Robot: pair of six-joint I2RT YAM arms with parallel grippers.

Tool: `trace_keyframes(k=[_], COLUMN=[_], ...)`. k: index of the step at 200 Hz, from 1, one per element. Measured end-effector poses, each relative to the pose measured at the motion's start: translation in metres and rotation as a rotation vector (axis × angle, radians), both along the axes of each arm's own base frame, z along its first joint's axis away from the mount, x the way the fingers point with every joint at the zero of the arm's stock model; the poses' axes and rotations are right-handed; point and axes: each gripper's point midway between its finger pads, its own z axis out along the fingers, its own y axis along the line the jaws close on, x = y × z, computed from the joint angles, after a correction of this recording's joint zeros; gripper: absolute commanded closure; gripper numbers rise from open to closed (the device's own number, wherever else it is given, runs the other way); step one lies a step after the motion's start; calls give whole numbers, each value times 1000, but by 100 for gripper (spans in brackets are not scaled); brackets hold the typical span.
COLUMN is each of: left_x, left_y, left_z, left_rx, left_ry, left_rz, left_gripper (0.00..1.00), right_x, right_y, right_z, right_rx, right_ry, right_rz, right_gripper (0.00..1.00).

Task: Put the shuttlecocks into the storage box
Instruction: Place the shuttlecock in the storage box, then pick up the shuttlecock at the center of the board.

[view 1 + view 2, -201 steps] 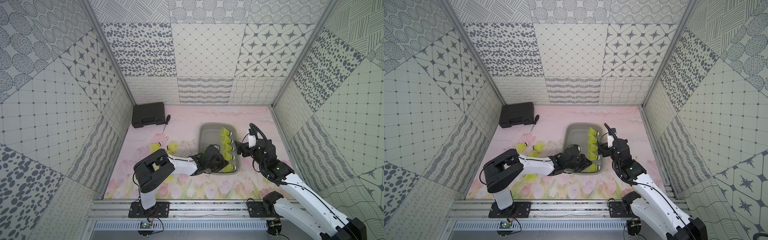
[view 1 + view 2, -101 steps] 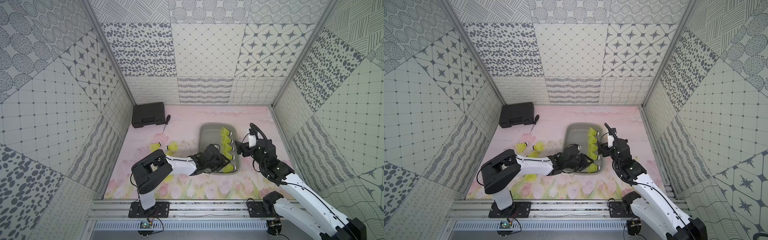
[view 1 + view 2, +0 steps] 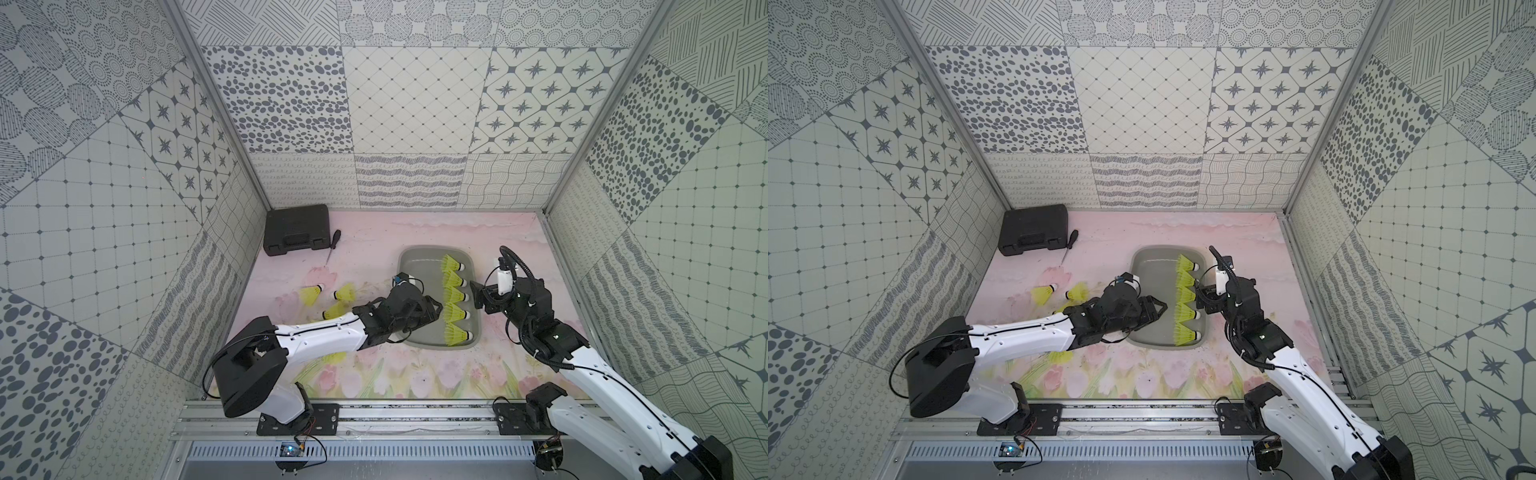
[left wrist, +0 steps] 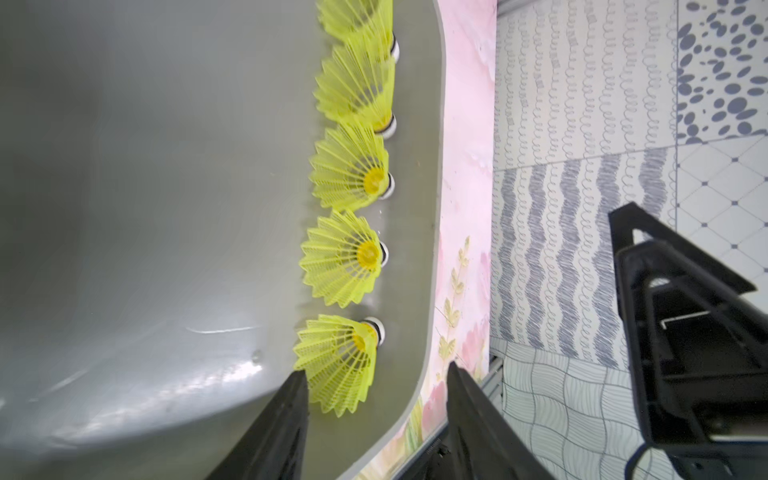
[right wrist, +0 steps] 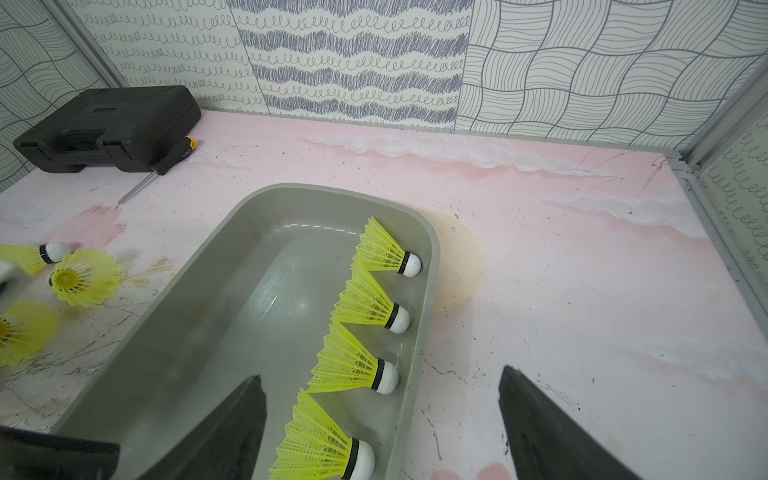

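Observation:
The grey storage box [image 3: 419, 254] [image 3: 1150, 252] holds several neon-yellow shuttlecocks [image 3: 454, 296] [image 3: 1185, 294] in a row along its right wall, white tips against the wall. My left gripper [image 3: 437, 309] [image 4: 376, 370] is raised above the box, open, with the nearest shuttlecock [image 4: 338, 363] lying free beyond its fingertips. My right gripper [image 3: 478, 297] [image 5: 380, 374] hangs open astride the box's right wall [image 5: 432, 257], above two shuttlecocks [image 5: 353, 368]. Three more shuttlecocks [image 3: 311, 293] lie on the mat left of the box, and another [image 3: 332, 357] shows under the left arm.
A black hard case [image 3: 297, 228] sits in the far left corner with a screwdriver [image 3: 333, 245] beside it. Patterned walls close in the pink floral mat [image 3: 395, 232] on three sides. A metal rail [image 3: 374, 415] runs along the near edge.
My left gripper's jaws have spread apart and let go of the shuttlecock at the near end of the row in the box. The right arm has stayed still.

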Motion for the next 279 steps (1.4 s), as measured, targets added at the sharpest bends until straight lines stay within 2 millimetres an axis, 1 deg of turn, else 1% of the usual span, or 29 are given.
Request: trace_keyframes(k=[23, 31, 66, 74, 107, 123, 140, 158, 178, 200, 216, 252, 279], left_x=[22, 31, 58, 64, 80, 86, 91, 96, 101, 105, 107, 111, 113], left_y=[40, 57, 119, 134, 183, 205, 224, 237, 244, 246, 247, 246, 246], left_z=[8, 10, 13, 12, 4, -2, -9, -18, -27, -38, -47, -61, -68], left_rx=[77, 113, 255, 297, 429, 482, 532, 577, 619, 664, 698, 752, 781], left_ry=[-59, -80, -127, -130, -116, -100, -73, -38, -4, 34, 57, 97, 116], left_rz=[70, 96, 185, 206, 260, 282, 287, 275, 244, 194, 160, 94, 55], left_gripper=[41, 40, 38, 38, 35, 35, 35, 35, 35, 36, 38, 45, 52], right_x=[0, 0, 1, 1, 2, 3, 3, 3, 3, 3, 3, 3, 4], right_y=[-1, -1, -2, -2, -2, -3, -3, -3, -3, -4, -5, -5, -7], right_z=[0, 0, -1, -1, -7, -10, -12, -12, -13, -13, -13, -13, -13], right_rx=[3, 3, 13, 17, 15, 12, 9, 9, 8, 6, 7, 7, 7], right_ry=[1, 2, 6, 8, 28, 39, 45, 47, 48, 51, 51, 51, 51], right_rz=[-4, -4, -13, -16, -20, -24, -25, -26, -26, -27, -31, -33, -37], right_gripper=[8, 8, 8, 8, 8, 8, 8, 8, 8, 8, 8, 8, 8])
